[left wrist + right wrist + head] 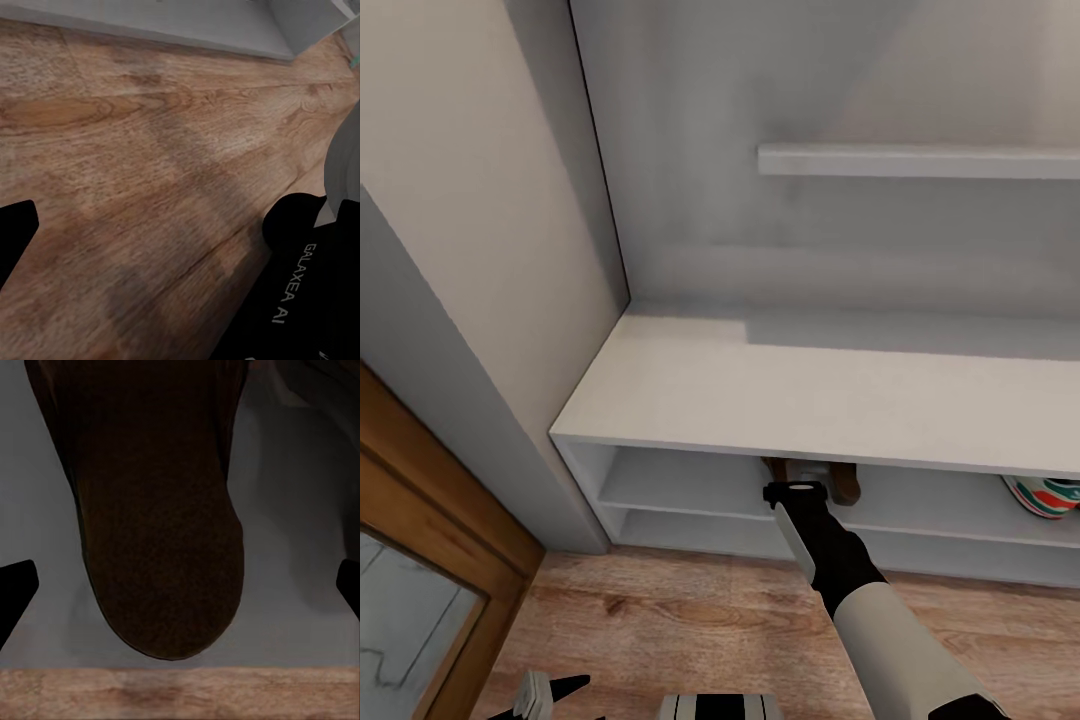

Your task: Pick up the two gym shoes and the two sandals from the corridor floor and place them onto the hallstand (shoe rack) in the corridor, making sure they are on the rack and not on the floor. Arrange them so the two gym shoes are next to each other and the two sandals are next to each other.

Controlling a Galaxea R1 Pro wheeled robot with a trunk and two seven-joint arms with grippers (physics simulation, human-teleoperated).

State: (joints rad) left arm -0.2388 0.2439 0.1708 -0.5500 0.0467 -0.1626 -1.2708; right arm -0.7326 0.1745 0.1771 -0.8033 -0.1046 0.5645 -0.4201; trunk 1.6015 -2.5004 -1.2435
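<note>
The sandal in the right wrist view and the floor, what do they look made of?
The sandal looks like dark brown leather or suede: matte, finely grained, no shine, though a render leaves it open. The corridor floor looks like light brown wood plank or laminate, with visible grain, knots and a faint sheen.

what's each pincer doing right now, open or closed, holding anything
Left pincer: open, empty over the light brown wood-plank floor.
Right pincer: open, not gripping; the dark brown leather sandal lies between its fingertips on the pale grey rack shelf.
</note>
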